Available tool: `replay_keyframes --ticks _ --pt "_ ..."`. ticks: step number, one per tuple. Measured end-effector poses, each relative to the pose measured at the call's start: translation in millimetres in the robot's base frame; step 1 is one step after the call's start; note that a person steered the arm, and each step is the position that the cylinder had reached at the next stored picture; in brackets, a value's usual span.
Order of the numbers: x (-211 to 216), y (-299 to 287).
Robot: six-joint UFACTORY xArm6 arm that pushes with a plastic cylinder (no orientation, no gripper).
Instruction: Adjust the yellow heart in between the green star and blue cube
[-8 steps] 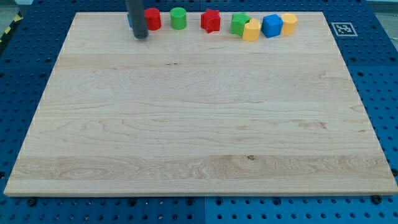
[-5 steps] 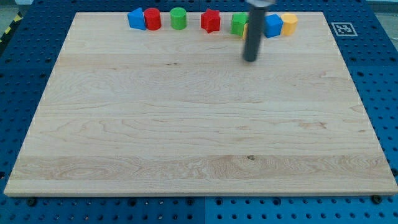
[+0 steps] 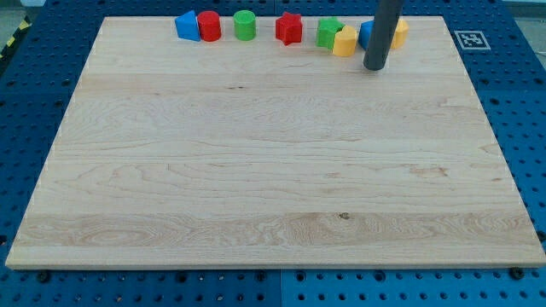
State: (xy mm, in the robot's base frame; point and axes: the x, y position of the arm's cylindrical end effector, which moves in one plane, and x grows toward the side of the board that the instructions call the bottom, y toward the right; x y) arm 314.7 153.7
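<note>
The yellow heart (image 3: 345, 41) lies near the board's top edge, touching the green star (image 3: 328, 31) on its left. The blue cube (image 3: 367, 32) is just to the heart's right, mostly hidden behind my rod. My tip (image 3: 375, 66) rests on the board just below the blue cube and to the lower right of the yellow heart, apart from it.
Along the top edge from the view's left stand a blue block (image 3: 186, 26), a red cylinder (image 3: 210, 26), a green cylinder (image 3: 245, 25) and a red star (image 3: 289, 28). A yellow block (image 3: 398, 31) sits right of the blue cube. The wooden board (image 3: 273, 170) lies on a blue pegboard.
My tip swept from the top left by the blue block and red cylinder, rightwards past the yellow heart, to just below the blue cube. The blocks have not visibly moved.
</note>
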Motion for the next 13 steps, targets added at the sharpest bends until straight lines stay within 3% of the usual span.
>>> replay_keyframes --ticks 13 --pt "-38 -25"
